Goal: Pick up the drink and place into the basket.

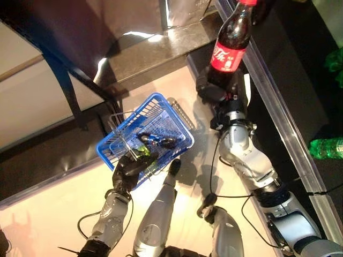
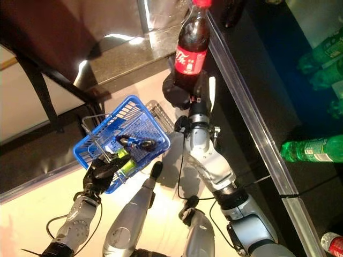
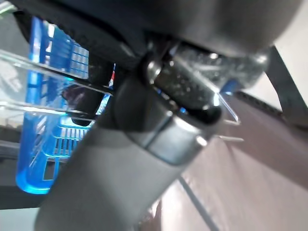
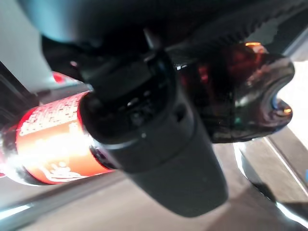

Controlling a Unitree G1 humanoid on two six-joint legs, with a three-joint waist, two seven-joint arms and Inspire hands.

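Right hand (image 1: 213, 88): I see fingers clenched round cola bottle (image 1: 231, 40), held up beside shelf edge (image 2: 252, 118).
Left hand (image 1: 128, 168): fingers grasping blue basket (image 1: 161, 115) handle.

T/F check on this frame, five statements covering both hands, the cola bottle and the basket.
1. The right hand is clamped on the cola bottle. True.
2. The cola bottle is already inside the blue basket. False: it is held up beside the shelf edge, clear of the basket.
3. The left hand holds the blue basket by its handle. True.
4. The basket is empty. False: a few small items lie in it, including a green one.
5. A green bottle lies on the dark shelf to the robot's right. True.
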